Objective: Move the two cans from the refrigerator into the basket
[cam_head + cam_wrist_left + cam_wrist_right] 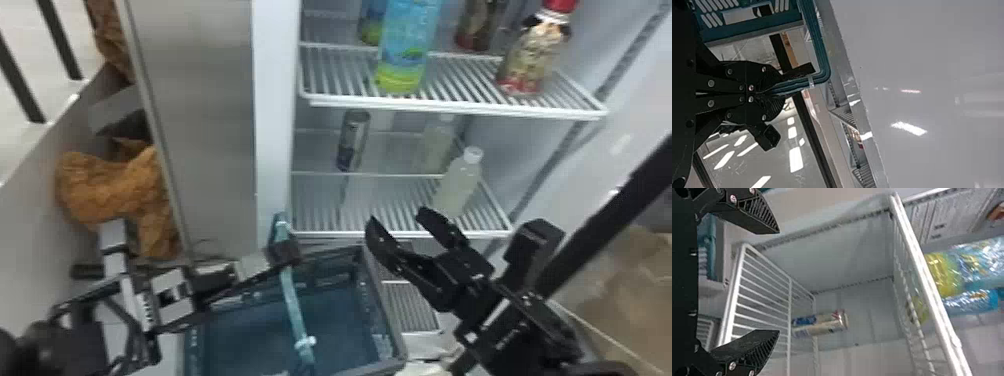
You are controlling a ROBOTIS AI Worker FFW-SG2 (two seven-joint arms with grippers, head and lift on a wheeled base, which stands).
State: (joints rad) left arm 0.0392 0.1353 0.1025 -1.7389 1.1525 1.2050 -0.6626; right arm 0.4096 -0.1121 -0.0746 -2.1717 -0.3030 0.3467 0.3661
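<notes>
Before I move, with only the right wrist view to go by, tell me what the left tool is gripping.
Observer: The left tool is shut on the handle of the basket.

Operator: Now report what stands at the right front of the shelf just below the blue bottle's.

Observer: A bottle of pale liquid stands there, a little back from the front edge.

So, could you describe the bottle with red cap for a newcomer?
In the refrigerator, find the upper wire shelf. Near its front right corner stands the bottle, and unlike the blue-green bottle to its left, it has a red cap.
</notes>
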